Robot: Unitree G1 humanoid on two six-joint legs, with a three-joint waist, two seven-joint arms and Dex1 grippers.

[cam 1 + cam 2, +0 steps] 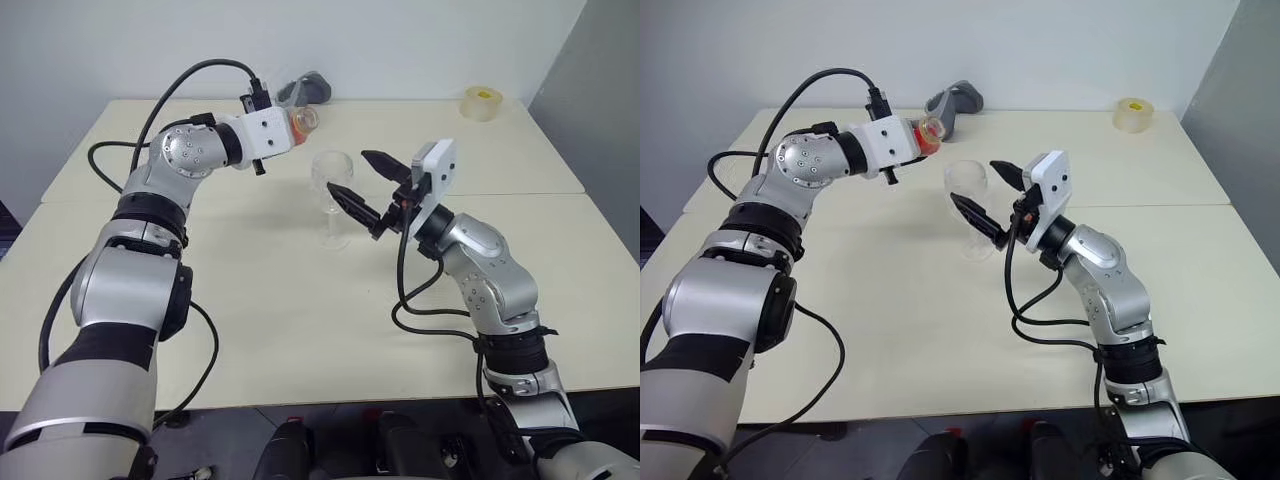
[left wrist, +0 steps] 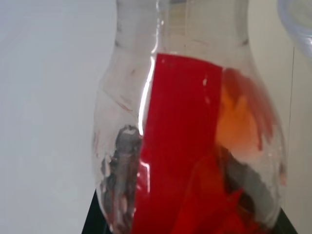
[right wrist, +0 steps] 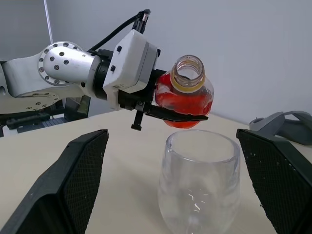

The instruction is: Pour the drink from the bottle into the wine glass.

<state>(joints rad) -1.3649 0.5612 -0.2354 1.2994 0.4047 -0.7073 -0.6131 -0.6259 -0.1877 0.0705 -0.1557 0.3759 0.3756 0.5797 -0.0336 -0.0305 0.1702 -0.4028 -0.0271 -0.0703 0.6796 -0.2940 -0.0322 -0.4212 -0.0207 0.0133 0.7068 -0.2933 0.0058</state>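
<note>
The glass point(image 3: 200, 183) stands upright on the table point(image 1: 300, 310), and every position here is taken from it. The left gripper point(image 3: 170, 114) is clenched on the bottle point(image 3: 185, 97), holding it in the air beyond the glass, above rim level and toward the robot's left of the bowl. The bottle's mouth is uncapped. Its long axis is tipped off vertical, with the neck leaning toward the glass and toward the right wrist camera, and the drink point(image 3: 181, 101) is pooled in the rounded body below the neck. No stream leaves the mouth, and the bowl looks empty.

The right gripper point(image 1: 358, 182) is spread wide, one finger point(image 3: 68, 183) on each side of the bowl at bowl height and neither touching it, so the glass stands unheld.

The relation that governs the pour is the offset between mouth and rim: the mouth appears to lie outside the rim, on the far left side. Judged from this, the left arm is the one placed to act; the mouth would need to come over the opening before the axis tips further.
</note>
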